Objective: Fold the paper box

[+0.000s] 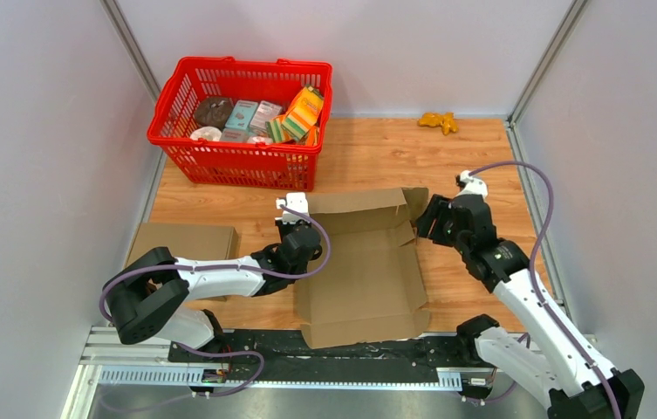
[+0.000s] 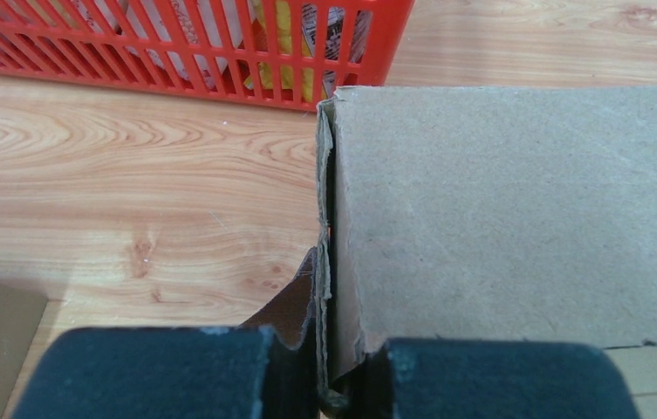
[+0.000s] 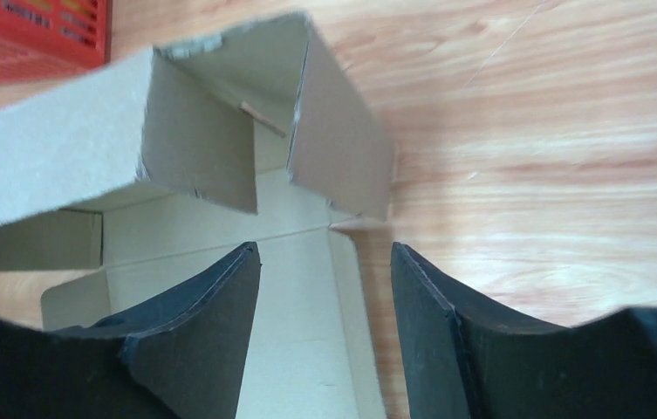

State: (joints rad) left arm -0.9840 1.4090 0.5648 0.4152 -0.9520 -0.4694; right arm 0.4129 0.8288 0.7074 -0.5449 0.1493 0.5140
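The brown cardboard box (image 1: 364, 262) lies opened out on the wooden table, its far wall and corner flaps partly raised. My left gripper (image 1: 297, 229) is shut on the box's upright left side flap (image 2: 329, 262), pinching its edge between the pads. My right gripper (image 1: 420, 225) is open at the box's far right corner, its fingers (image 3: 220, 305) astride the right edge of the panel below the raised corner flap (image 3: 338, 148), holding nothing.
A red basket (image 1: 237, 161) with several packaged items stands at the back left, close to the box. A flat cardboard piece (image 1: 185, 243) lies left of the left gripper. A small yellow object (image 1: 439, 121) lies at the far wall.
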